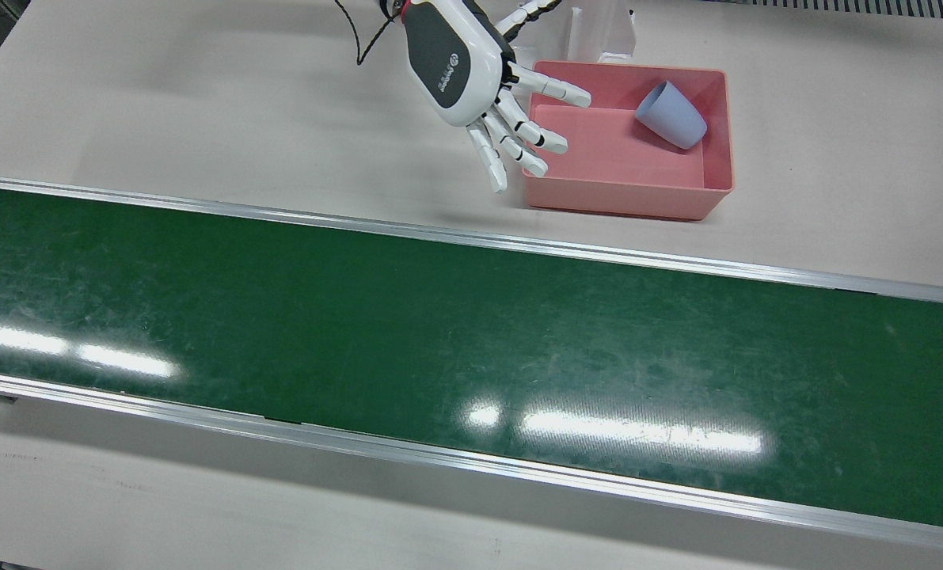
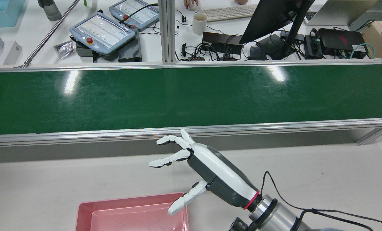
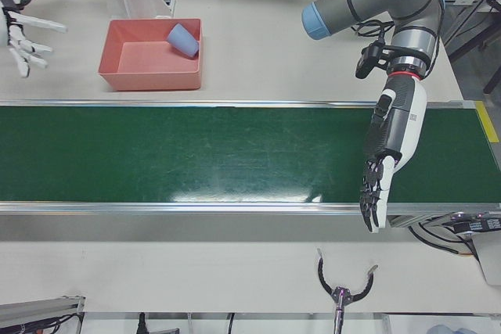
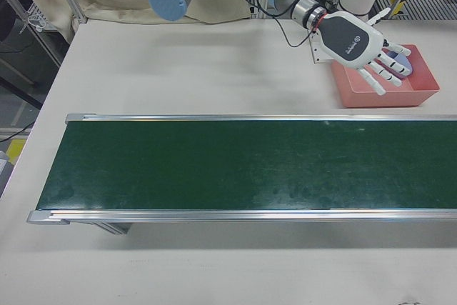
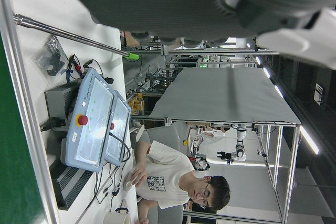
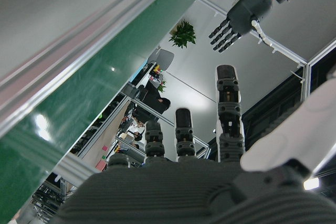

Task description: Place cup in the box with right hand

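Observation:
A light blue cup [image 1: 671, 115] lies tilted in the far corner of the pink box [image 1: 629, 199]; it also shows in the left-front view [image 3: 183, 39]. My right hand [image 1: 471, 79] is open and empty, fingers spread, hovering at the box's edge beside the cup; it shows in the rear view [image 2: 207, 170] and right-front view [image 4: 357, 44]. The box shows there too [image 2: 85, 208] [image 4: 389, 98] [image 3: 149, 80]. My left hand [image 3: 387, 154] is open and empty, fingers nearly level, over the green belt [image 3: 196, 154].
The green conveyor belt [image 1: 439, 348] with metal rails crosses the table before the box. A clear stand [image 1: 598, 32] sits behind the box. A black tool [image 3: 342, 291] lies on the near table. Teach pendants [image 2: 102, 30] and a monitor lie beyond the belt.

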`<action>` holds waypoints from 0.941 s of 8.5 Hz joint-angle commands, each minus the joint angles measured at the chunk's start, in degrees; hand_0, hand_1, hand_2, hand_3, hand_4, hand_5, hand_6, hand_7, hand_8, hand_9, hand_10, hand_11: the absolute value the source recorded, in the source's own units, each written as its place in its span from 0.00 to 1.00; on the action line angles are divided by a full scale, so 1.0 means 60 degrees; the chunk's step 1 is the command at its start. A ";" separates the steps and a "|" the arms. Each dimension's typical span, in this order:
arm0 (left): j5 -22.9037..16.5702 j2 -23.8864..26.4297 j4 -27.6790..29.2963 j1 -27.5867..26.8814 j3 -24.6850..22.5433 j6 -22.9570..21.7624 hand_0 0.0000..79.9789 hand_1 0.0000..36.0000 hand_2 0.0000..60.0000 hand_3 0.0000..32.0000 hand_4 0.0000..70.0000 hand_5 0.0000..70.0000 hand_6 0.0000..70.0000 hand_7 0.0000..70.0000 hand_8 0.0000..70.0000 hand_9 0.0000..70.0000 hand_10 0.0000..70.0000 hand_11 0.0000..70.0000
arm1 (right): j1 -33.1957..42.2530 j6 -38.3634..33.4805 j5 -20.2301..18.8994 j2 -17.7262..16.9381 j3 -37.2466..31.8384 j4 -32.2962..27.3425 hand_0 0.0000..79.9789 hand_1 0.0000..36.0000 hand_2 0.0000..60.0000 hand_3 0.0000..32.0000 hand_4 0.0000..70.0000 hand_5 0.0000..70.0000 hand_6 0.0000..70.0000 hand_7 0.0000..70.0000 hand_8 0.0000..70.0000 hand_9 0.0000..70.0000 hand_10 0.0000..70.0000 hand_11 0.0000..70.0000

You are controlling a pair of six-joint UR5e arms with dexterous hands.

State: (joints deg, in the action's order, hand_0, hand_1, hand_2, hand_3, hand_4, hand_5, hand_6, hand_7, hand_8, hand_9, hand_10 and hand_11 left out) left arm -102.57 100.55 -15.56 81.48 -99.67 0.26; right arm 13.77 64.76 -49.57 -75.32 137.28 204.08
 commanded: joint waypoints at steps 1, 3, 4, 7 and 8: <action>0.0000 0.0000 0.0015 0.0000 0.0000 0.0000 0.00 0.00 0.00 0.00 0.00 0.00 0.00 0.00 0.00 0.00 0.00 0.00 | 0.3175 -0.2524 -0.2062 -0.0791 0.0005 0.1052 0.38 0.06 0.39 0.05 0.62 0.01 0.09 0.55 0.12 0.26 0.02 0.03; 0.0000 0.0000 0.0000 0.0000 0.0014 0.0000 0.00 0.00 0.00 0.00 0.00 0.00 0.00 0.00 0.00 0.00 0.00 0.00 | 0.5007 -0.4149 -0.2826 -0.0777 -0.1602 0.0997 0.55 0.57 1.00 0.00 0.76 0.06 0.13 0.59 0.17 0.30 0.07 0.11; 0.0000 0.0000 0.0000 0.0000 0.0014 0.0000 0.00 0.00 0.00 0.00 0.00 0.00 0.00 0.00 0.00 0.00 0.00 0.00 | 0.6088 -0.4564 -0.3277 -0.0762 -0.2045 0.0895 0.55 0.44 0.95 0.00 0.74 0.05 0.13 0.58 0.17 0.30 0.07 0.11; 0.0000 0.0000 0.0015 0.0000 0.0014 0.0000 0.00 0.00 0.00 0.00 0.00 0.00 0.00 0.00 0.00 0.00 0.00 0.00 | 0.9793 -0.6000 -0.5181 -0.1052 -0.3701 -0.0056 0.51 0.16 0.40 0.00 0.68 0.03 0.12 0.56 0.18 0.31 0.08 0.12; 0.0000 0.0000 0.0015 0.0000 0.0014 0.0000 0.00 0.00 0.00 0.00 0.00 0.00 0.00 0.00 0.00 0.00 0.00 0.00 | 1.0878 -0.6554 -0.5752 -0.1417 -0.4372 -0.0566 0.52 0.14 0.35 0.00 0.73 0.03 0.13 0.59 0.18 0.32 0.08 0.12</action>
State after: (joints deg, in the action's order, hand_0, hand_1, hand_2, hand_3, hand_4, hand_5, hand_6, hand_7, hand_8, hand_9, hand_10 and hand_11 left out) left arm -102.60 100.55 -15.50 81.48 -99.58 0.26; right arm 63.92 31.90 -76.49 -80.59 118.54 205.67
